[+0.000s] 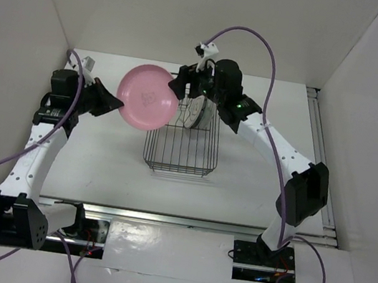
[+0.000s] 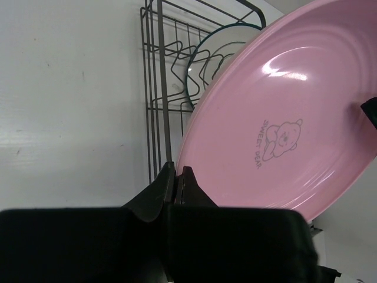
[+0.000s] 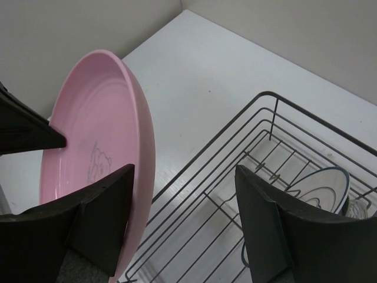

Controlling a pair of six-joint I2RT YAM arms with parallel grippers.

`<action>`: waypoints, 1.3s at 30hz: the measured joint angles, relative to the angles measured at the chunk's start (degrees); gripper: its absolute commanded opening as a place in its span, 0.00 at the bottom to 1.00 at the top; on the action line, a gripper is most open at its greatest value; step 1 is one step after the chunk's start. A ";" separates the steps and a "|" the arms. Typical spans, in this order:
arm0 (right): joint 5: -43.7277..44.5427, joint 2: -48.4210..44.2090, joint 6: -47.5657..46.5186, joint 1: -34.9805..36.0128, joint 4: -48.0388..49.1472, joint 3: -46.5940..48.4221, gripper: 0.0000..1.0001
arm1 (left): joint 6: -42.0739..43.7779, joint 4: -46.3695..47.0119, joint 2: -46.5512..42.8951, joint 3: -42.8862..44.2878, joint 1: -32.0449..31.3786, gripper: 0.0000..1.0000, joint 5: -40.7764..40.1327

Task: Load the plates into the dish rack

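White table [image 1: 91,161]; left hand [image 2: 177,175] grips pink plate [image 2: 283,112]

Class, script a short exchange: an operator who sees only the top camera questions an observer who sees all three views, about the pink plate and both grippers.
Operator: From above, the left gripper meets the pink plate. Is it clamped?
Observer: Yes. Its wrist view shows both fingers closed on the rim.
Operator: And the right gripper?
Observer: Open. Its wrist view shows the plate's edge inside the gap, close beside one finger. I cannot tell if they touch.
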 measured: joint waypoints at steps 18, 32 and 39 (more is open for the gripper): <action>6.69 2.58 1.11 3.28 -0.70 1.09 0.00 | 0.22 1.07 -0.20 -0.52 -0.24 0.31 -0.11; 36.39 10.23 -0.57 8.87 -10.97 15.02 0.00 | -4.92 -3.02 -2.32 -0.55 3.41 1.00 -12.68; 57.00 15.61 -3.19 8.85 -16.24 25.51 0.00 | -7.45 -9.66 5.53 0.17 7.85 1.00 -16.85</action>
